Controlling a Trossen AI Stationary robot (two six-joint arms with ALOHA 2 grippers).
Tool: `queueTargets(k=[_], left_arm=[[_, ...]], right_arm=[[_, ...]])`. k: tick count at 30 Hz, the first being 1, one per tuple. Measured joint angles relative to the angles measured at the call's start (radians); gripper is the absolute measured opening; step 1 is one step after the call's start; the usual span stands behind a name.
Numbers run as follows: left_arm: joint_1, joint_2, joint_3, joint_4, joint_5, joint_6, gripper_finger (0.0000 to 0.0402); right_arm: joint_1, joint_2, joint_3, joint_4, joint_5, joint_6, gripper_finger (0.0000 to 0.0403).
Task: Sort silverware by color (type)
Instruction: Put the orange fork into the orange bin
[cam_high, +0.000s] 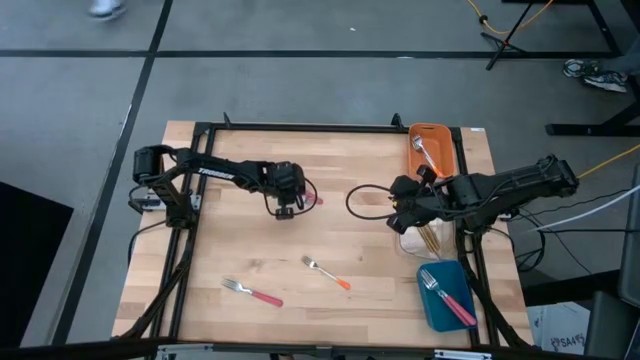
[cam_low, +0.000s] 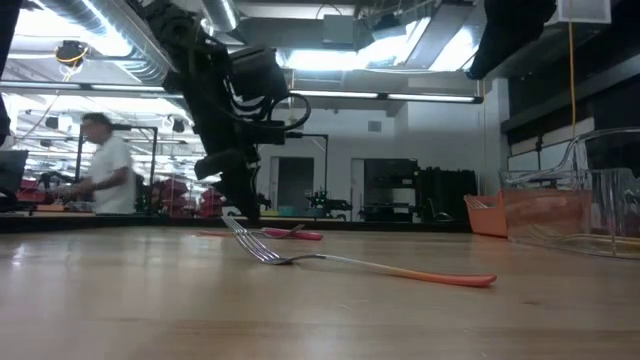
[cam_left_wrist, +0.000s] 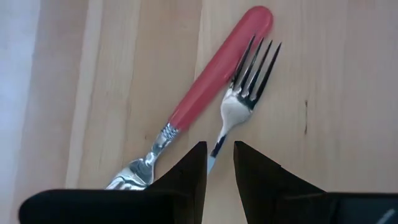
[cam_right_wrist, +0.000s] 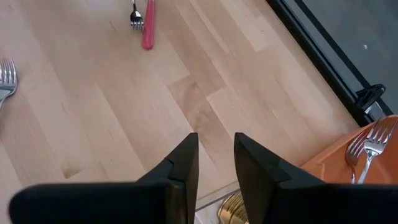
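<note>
Nearest the low camera, an orange-handled fork (cam_low: 370, 264) is lying loose on the worktop (cam_high: 240, 250), waiting its turn. Behind it, the left tool (cam_left_wrist: 217, 163) is reaching down with its fingers still open around the thin stem of a small silver fork (cam_left_wrist: 245, 93), which is resting beside a red-handled utensil (cam_left_wrist: 214, 71), probably to separate the two types. Farther off, the right tool (cam_right_wrist: 214, 155) is hanging released and empty near the orange bin (cam_high: 433, 150).
</note>
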Motion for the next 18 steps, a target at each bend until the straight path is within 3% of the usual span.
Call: queueTargets(k=[18], left_arm=[[0.032, 0.000, -0.006, 0.002, 0.015, 0.003, 0.0074]], right_arm=[[0.000, 0.000, 0.000, 0.003, 0.000, 0.000, 0.0090]])
